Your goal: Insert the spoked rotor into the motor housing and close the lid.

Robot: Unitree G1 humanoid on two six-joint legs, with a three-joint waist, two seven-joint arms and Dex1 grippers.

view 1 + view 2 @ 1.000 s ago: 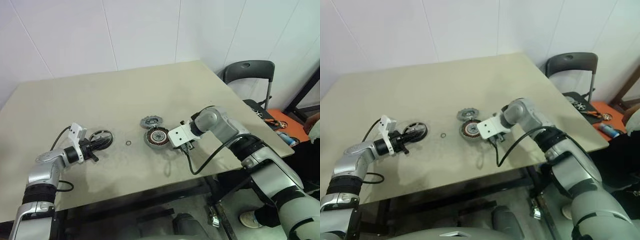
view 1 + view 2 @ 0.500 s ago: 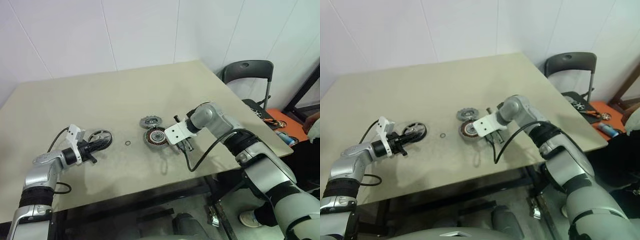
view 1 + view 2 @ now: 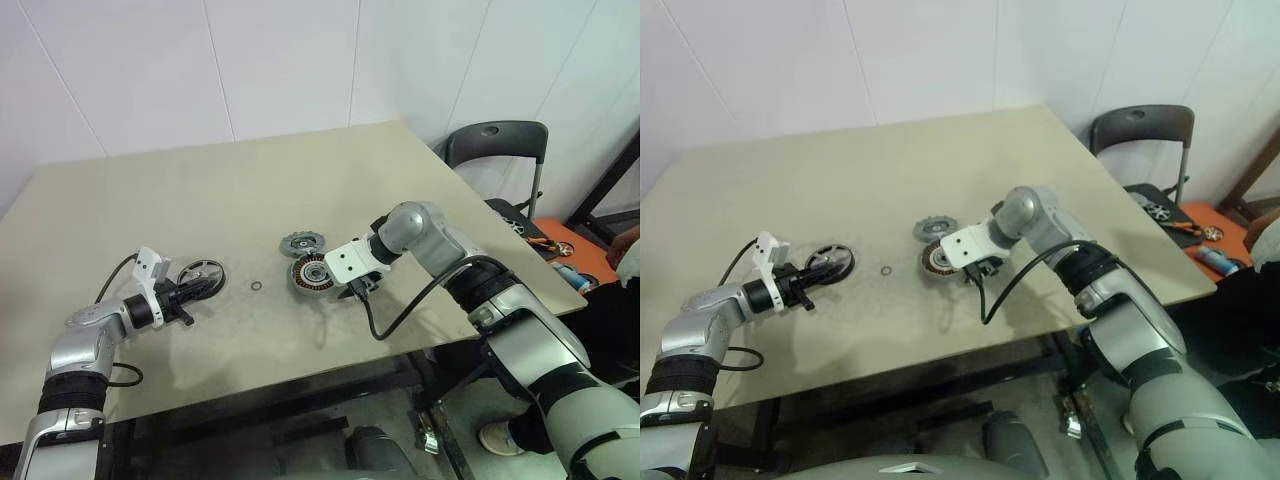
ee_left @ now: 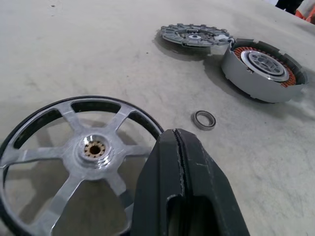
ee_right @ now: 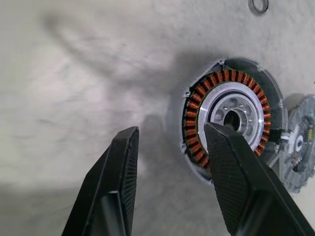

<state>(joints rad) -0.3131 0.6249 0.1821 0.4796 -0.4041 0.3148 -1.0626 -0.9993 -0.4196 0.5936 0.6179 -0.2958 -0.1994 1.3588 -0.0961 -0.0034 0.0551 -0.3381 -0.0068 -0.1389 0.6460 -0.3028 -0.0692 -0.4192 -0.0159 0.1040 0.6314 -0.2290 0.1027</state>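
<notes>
While my left end effector (image 3: 197,291) is shut on nothing beside the spoked rotor (image 4: 74,152), the motor housing (image 5: 226,120) sits just under my half-spread right end effector (image 5: 170,147).

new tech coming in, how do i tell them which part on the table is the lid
On the beige table, look near the middle, where two round metal parts sit side by side. The lid is the flat grey metal disc with a notched, gear-like rim, on the far side of the grey cup-shaped motor housing. It has no copper windings.
</notes>
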